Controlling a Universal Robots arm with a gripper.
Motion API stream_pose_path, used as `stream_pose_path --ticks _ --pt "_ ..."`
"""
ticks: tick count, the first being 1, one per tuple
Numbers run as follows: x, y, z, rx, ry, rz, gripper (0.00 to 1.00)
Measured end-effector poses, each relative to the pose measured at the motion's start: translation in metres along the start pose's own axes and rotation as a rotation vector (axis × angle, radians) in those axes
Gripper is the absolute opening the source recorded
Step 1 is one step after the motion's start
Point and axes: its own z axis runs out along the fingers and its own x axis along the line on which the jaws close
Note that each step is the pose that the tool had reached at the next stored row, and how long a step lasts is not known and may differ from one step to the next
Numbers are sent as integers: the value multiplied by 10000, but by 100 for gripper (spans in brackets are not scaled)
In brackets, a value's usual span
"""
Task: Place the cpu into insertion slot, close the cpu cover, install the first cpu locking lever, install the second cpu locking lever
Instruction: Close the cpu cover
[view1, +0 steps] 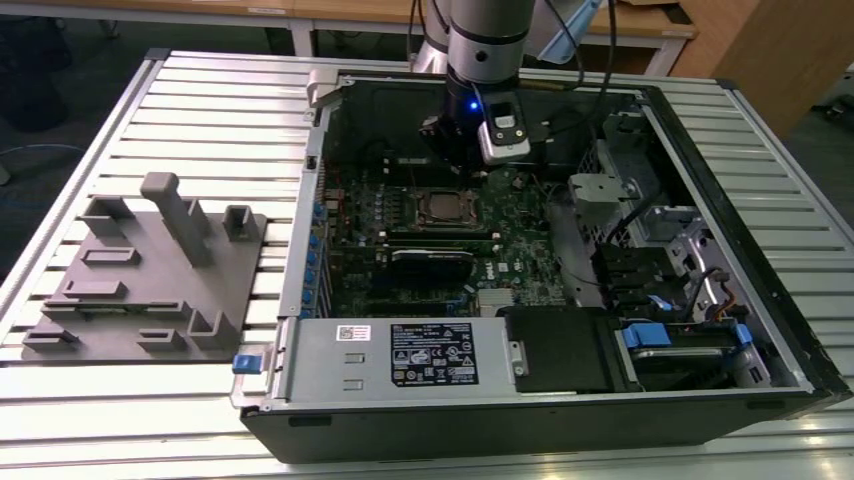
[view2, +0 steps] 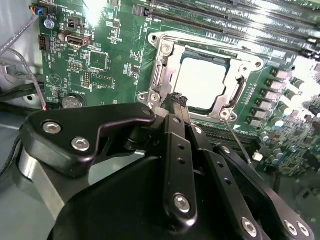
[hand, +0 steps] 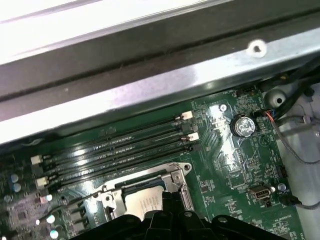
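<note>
Your black gripper (view2: 177, 99), fingers (view2: 176, 135) closed on nothing, hovers at the thin silvery cpu cover (view2: 161, 75) (lying flat), which frames the dull silver square cpu (view2: 202, 82) seated in the silver-rimmed insertion slot (view2: 210, 55) on the green circuit board (view2: 115, 45).

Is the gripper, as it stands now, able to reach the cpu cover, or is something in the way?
Probably yes. The shut gripper hangs close by the edge of the cpu cover, and in the second wrist view nothing lies between them.
</note>
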Motion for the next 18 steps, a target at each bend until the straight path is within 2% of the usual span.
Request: stream_pose_path --ticks 8,14,18 --pt "10 -9 41 5 0 -61 10" --pt "67 -56 49 -1 -3 -138 10" --pt "70 -76 74 -7 2 -275 10"
